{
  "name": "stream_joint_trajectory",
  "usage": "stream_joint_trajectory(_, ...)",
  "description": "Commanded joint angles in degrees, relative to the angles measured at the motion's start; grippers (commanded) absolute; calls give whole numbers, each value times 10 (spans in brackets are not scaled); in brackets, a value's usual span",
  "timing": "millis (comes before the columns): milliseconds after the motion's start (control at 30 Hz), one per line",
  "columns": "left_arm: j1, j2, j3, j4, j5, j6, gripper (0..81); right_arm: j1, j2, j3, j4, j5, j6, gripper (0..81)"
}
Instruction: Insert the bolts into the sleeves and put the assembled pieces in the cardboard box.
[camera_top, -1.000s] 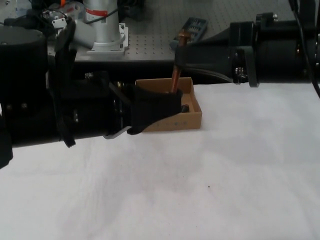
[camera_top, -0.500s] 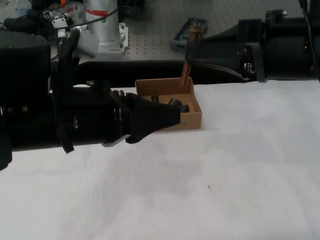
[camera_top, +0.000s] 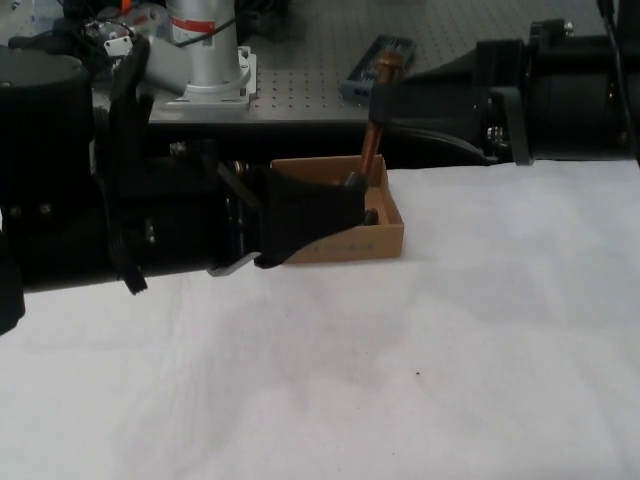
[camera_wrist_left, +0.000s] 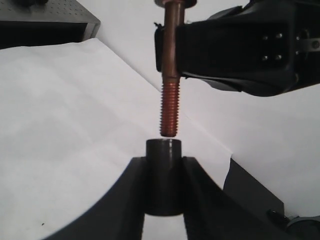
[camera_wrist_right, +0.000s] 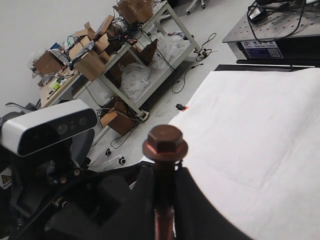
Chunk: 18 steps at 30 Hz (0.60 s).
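In the left wrist view my left gripper (camera_wrist_left: 163, 172) is shut on a dark sleeve (camera_wrist_left: 163, 150), held upright with its bore open. A copper bolt (camera_wrist_left: 169, 107) hangs thread-down right over it, its tip a hair above the sleeve's rim. My right gripper (camera_wrist_left: 176, 47) is shut on the bolt's smooth shank. The right wrist view looks down on the bolt's hex head (camera_wrist_right: 165, 142) between my right gripper (camera_wrist_right: 164, 192). In the high view the bolt (camera_top: 375, 135) stands over the cardboard box (camera_top: 388, 238), and the left gripper (camera_top: 315, 215) covers the box's front left.
Dark pieces (camera_top: 367, 213) lie inside the box. A metal breadboard bench with a grey post (camera_top: 205, 45) stands behind the white cloth (camera_top: 450, 350), which stretches open in front. The left arm's camera (camera_wrist_right: 47, 127) sits beside the bolt.
The right gripper carried the bolt slightly right and kept it at about the same tilt. The left gripper dipped lower half a second ago and is back up in front of the box.
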Motion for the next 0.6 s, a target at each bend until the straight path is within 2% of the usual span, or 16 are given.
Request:
stream_joint_trajectory(0,2,-7,-7,-16,2,-5,6,0,1,-3,-3,-4,-5,29)
stream_joint_trajectory(567,2,-7,-7,-62,-16,-20,6,0,1,-3,-1,-44,17,29)
